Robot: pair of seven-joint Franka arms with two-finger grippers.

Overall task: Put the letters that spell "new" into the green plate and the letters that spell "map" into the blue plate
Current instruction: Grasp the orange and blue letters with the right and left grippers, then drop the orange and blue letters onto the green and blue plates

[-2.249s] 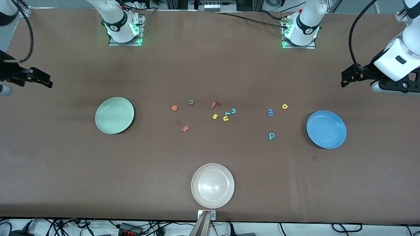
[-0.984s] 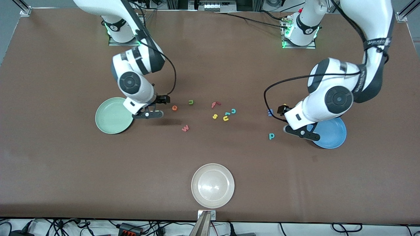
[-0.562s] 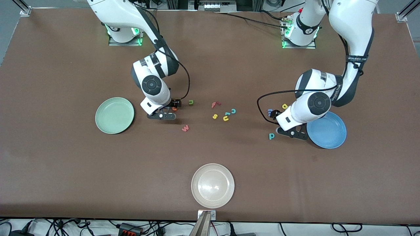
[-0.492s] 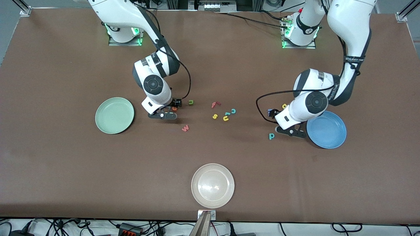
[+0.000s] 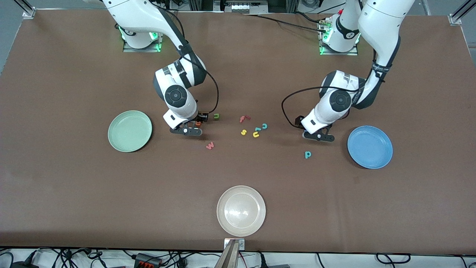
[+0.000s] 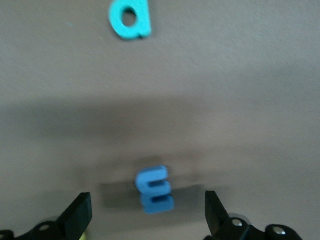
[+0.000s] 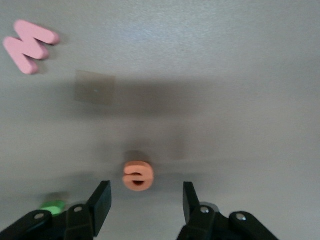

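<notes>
My right gripper [image 5: 195, 124] [image 7: 145, 202] is low over the table, open, with the orange e [image 7: 137, 176] just ahead of its fingers [image 7: 102, 205] and untouched. The olive n [image 5: 216, 116] lies beside it. The salmon w [image 5: 210, 145] is nearer the camera. My left gripper [image 5: 306, 128] [image 6: 146, 215] is open and straddles the blue m [image 6: 155, 190], clear of both fingers [image 6: 214, 212]. The teal p [image 5: 307, 154] [image 6: 130, 19] lies nearer the camera. The arm hides the yellow a. The green plate [image 5: 129, 131] and the blue plate [image 5: 370, 147] hold nothing.
A loose cluster lies mid-table between the grippers: red f [image 5: 243, 118], yellow s [image 5: 243, 132], yellow u [image 5: 256, 134], teal c [image 5: 264, 126]. A cream-white plate [image 5: 241, 210] sits near the front edge.
Both arms swung in from the table's ends. The right gripper settled round the e and its fingers narrowed. The left gripper slid from beside the blue plate to the m.
</notes>
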